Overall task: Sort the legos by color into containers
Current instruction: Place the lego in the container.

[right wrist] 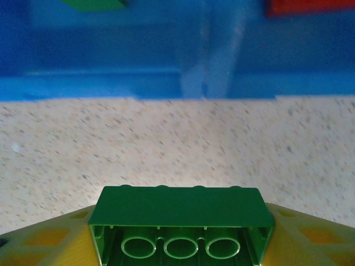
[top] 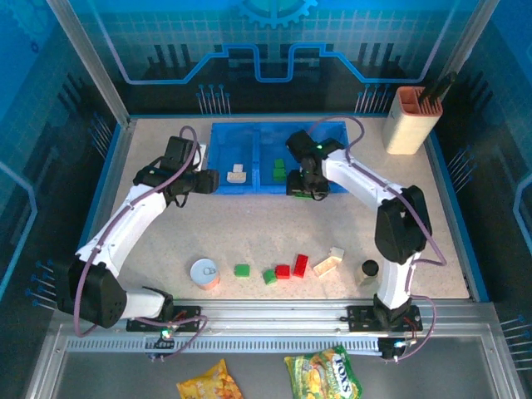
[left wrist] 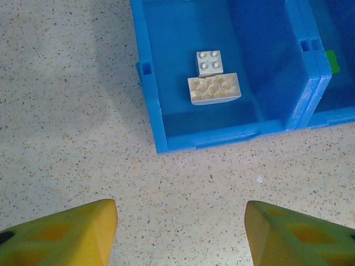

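Worktop (top: 249, 224) speckled and bare across a broad band between the blue three-compartment bin (top: 249, 141) at the far side and the loose legos near the arm bases: one green brick (top: 242, 270), a second green brick (top: 269, 276), a low red brick (top: 283, 271), a longer red brick (top: 300, 265), and cream pieces (top: 329, 263) lying close together, count unclear. Round tin (top: 204, 273) closes that row at the left, small dark cylinder (top: 368, 269) at the right. Bare strip also left of the bin, out to the blue border; beige holder (top: 410, 120) fills the far right corner, well apart from the bin. Left tool (left wrist: 180, 233) hovers over open worktop just short of the bin's near left corner, fingers (left wrist: 61, 233) wide apart, nothing between. Left compartment holds a square cream brick (left wrist: 209, 62) against an oblong cream brick (left wrist: 214, 88), both clear of the walls. Green sliver (left wrist: 331, 60) in the middle compartment, cut off by the divider. Right tool (top: 306, 189) is clamped on an oblong green brick (right wrist: 180, 221), hollow underside toward the wrist camera, over bare worktop just in front of the bin's near wall; its fingers plainly visible on both sides of the brick. Beyond that wall a green piece (right wrist: 94, 3) and a red piece (right wrist: 310, 5), both cut by the frame's top edge and blurred. From above, the right arm covers most of the right compartment; contents unreadable there. Yellow snack bag (top: 204, 384) and green snack bag (top: 322, 374) lie past the near rail, off the worktop.
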